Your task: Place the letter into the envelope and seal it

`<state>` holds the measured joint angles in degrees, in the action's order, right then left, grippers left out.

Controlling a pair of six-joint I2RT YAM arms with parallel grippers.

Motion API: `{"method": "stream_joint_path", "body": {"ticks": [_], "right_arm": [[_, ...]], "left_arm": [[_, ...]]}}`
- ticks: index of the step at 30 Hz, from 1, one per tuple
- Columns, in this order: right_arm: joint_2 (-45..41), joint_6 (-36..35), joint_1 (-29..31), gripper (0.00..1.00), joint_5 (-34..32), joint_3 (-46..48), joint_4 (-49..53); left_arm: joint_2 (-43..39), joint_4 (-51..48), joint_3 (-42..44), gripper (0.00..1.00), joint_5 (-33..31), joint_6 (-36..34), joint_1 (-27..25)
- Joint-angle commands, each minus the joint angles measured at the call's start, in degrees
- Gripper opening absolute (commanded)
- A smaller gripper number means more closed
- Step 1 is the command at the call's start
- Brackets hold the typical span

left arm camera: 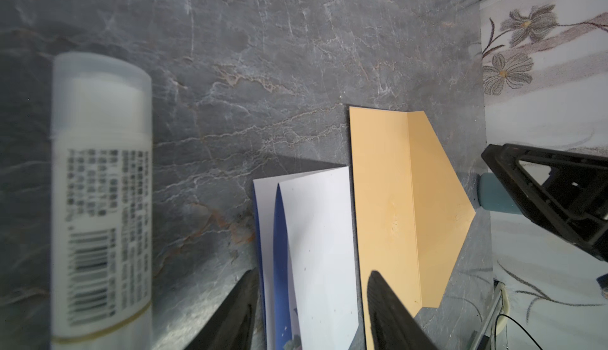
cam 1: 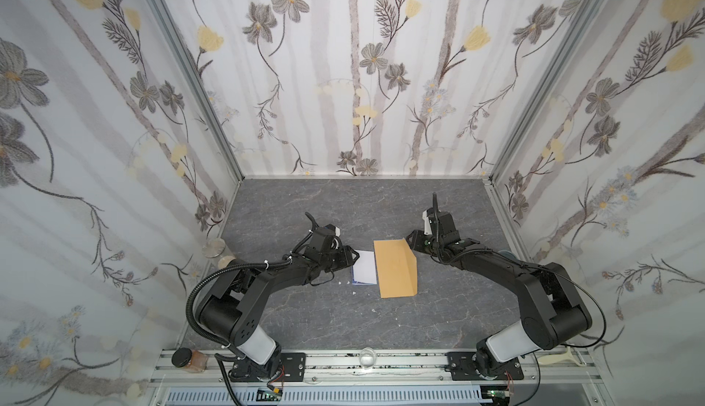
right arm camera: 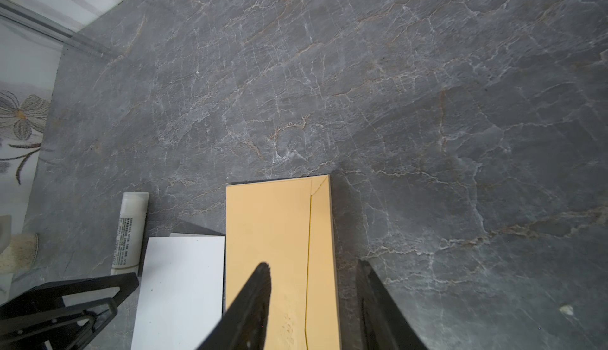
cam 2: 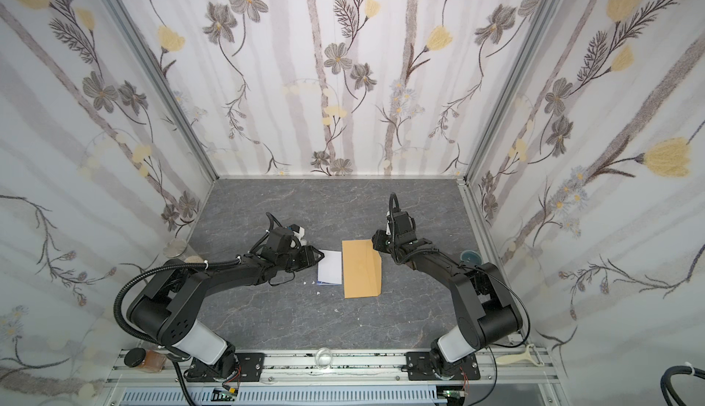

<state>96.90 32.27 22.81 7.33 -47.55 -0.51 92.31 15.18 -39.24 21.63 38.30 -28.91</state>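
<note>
Two black arms reach inward over the grey marbled tabletop (cam 1: 343, 202). The left gripper (cam 1: 354, 257) holds its jaws open astride the letter. The right gripper (cam 1: 411, 243), jaws likewise open, hovers at the envelope's upper-right corner. The tan envelope (cam 1: 395, 270) lies flat at frame centre in both top views, pointed flap unfolded rightward. The folded white letter (cam 1: 364, 266) lies edge to edge on its left. A glue stick (left arm camera: 102, 184) lies near the letter.
</note>
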Motion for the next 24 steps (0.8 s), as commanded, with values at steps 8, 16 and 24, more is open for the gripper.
{"method": "stream_joint_path", "body": {"ticks": [8,16,24], "right_arm": [[-1.19,-0.55,-0.48,0.44,2.02,0.02,-1.42],[-0.88,-0.62,-0.67,0.44,2.66,-0.74,-0.58],[-0.84,-0.64,-0.88,0.44,2.51,-1.21,0.19]], "left_arm": [[3.48,8.16,-0.49,0.56,0.11,-0.42,1.79],[7.01,13.00,-1.26,0.50,2.78,0.17,2.19],[9.23,15.66,-1.35,0.47,4.61,0.98,2.30]]}}
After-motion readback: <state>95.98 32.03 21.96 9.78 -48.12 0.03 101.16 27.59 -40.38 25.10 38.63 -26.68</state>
